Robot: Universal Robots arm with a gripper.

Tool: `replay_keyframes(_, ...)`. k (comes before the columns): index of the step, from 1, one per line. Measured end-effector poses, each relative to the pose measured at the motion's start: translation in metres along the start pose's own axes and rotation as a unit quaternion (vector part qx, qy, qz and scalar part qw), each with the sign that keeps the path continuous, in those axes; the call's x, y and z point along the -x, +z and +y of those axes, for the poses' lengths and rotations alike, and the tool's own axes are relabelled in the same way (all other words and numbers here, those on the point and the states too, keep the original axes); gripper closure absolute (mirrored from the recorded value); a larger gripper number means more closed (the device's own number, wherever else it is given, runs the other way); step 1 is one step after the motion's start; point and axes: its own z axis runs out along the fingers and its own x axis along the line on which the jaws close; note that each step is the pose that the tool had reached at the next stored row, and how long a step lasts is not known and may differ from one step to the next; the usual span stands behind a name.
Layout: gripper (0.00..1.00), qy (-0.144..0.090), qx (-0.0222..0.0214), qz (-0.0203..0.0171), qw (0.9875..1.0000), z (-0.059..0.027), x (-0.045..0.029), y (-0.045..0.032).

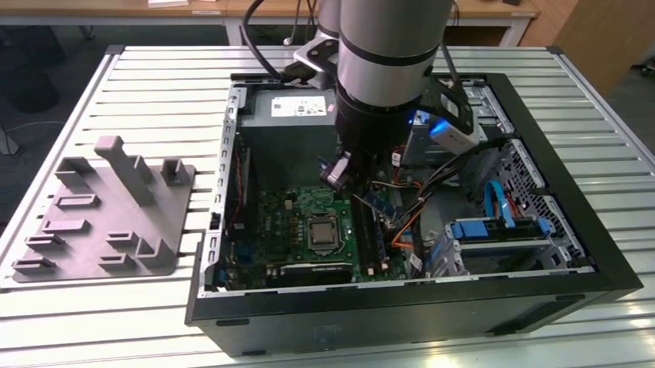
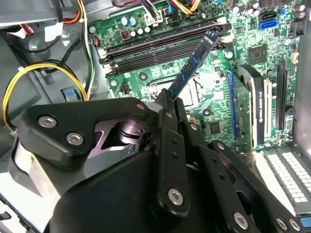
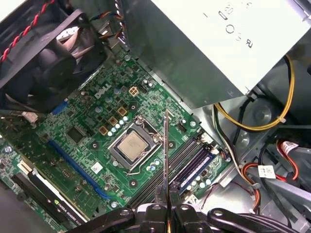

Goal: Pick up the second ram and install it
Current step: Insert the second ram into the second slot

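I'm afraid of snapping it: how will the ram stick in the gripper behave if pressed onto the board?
Likely stiff: the second ram juts straight from the gripper without sagging. Probably light, being thin edge-on in the first wrist view. Gripped near one end, it may pivot if pressed against the memory slots.

You have the CPU socket (image 1: 324, 233) on the motherboard (image 1: 274, 222) inside the open case (image 1: 409, 310), with the memory slots (image 1: 370, 239) just beside it toward the exterior view's right. The second ram (image 1: 381, 203) hangs tilted over those slots, near the socket, pinched in the gripper (image 1: 348, 175). Well apart from the socket, 1 fixture tray (image 1: 103, 222) lies on the table (image 1: 153, 84) outside the case, at the exterior view's left.
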Motion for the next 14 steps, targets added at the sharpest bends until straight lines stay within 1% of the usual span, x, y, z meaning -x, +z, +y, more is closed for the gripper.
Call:
replay_keyframes(7, 0.86, 0.021, -0.0014, -0.0008, 0.9998, 0.0000, 0.0000, 0.0000)
replay_keyframes(14, 0.86, 0.042, -0.0028, -0.0017, 0.9991, 0.0000, 0.0000, 0.0001)
